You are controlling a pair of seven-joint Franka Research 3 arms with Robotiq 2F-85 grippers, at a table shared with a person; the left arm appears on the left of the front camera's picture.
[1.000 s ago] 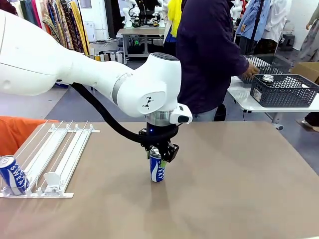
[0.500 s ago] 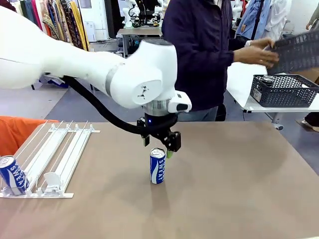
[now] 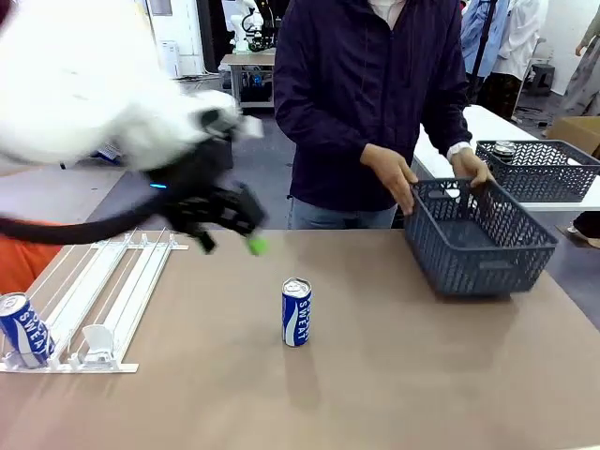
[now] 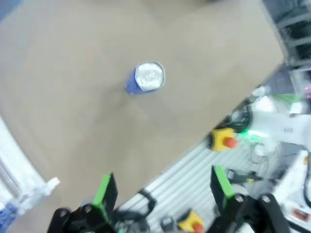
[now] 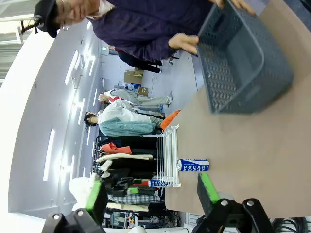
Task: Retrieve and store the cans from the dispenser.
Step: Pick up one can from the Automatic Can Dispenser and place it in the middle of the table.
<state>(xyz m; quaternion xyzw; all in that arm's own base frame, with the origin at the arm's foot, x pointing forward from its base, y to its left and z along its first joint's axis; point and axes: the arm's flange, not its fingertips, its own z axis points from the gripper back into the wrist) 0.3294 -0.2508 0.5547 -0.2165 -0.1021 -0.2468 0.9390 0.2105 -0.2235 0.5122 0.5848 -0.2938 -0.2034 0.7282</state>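
Front view: my left gripper point(image 3: 232, 236) is hanging blurred above the table point(image 3: 394, 375), near the far end of the dispenser point(image 3: 112, 291). I cannot tell the jaw state from this angle. A blue can point(image 3: 296, 312) is standing upright mid-table, well apart from that gripper. A second can point(image 3: 23, 328), also blue, is sitting at the dispenser's near end. The person's hands point(image 3: 392, 173) are gripping the rim of a grey basket point(image 3: 478, 244), which is resting on the table's right side.

Left wrist view: my left jaws are standing wide apart with nothing between them. The blue can is showing from above, silver top up, out ahead of the fingers and not touching them.

Right wrist view: my right gripper point(image 5: 150, 191) is holding its jaws apart and empty. Beyond them the basket is sitting on the table. Both cans are showing past it, one on the bare table, one at the dispenser's end.
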